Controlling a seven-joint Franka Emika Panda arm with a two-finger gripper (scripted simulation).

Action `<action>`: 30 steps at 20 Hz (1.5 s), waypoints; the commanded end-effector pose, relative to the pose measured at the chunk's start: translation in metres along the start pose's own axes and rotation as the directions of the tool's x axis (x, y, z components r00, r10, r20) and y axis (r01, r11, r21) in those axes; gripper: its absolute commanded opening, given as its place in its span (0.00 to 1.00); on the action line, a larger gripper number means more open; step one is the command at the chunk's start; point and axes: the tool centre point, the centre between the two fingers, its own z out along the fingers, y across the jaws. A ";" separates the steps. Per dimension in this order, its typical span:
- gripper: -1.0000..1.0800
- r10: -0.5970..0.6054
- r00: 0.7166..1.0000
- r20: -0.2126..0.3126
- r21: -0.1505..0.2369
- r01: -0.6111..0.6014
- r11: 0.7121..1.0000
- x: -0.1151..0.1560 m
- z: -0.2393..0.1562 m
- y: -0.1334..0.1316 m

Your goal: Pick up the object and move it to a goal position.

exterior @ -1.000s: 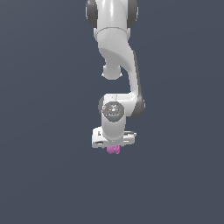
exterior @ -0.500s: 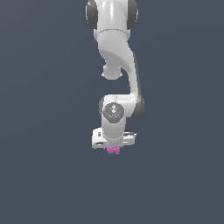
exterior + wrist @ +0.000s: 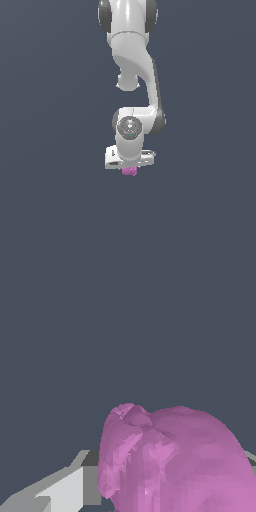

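Exterior view: Panda arm (image 3: 134,60) hangs down from the top of frame, wrist joint (image 3: 129,127) facing the camera; white end effector (image 3: 129,170) sits at the bottom of the arm, hand body running crosswise; magenta-pink lumpy blob (image 3: 129,171) pokes out directly beneath the hand, touching its underside, much narrower than the hand; only the blob's lower part shows, the rest is hidden behind the hand body; fingers themselves not resolvable in this view.

Wrist view: blob (image 3: 175,461) fills the near part of the frame, very close to the camera; surface is faceted and bumpy, with a smaller knob standing off one side of the main rounded mass; a white and grey finger (image 3: 65,491) shows beside the blob, flat face toward it, looking in contact or just beside it; a sliver of a second grey part shows at the blob's other side, mostly hidden by the blob.

End effector state: appears closed on the blob, blob sitting between the fingers; contact on the far side is occluded, so that side is not confirmed.

Background is uniform dark slate in both views; no visible edge or shadow under the blob, so cannot tell whether it is resting on a surface or lifted.
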 end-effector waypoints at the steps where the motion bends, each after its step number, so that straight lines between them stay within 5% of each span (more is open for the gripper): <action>1: 0.00 0.000 1.000 -0.002 0.000 0.000 1.000 0.001 -0.008 0.000; 30: 0.00 0.000 1.000 -0.002 0.000 0.000 1.000 0.018 -0.274 0.013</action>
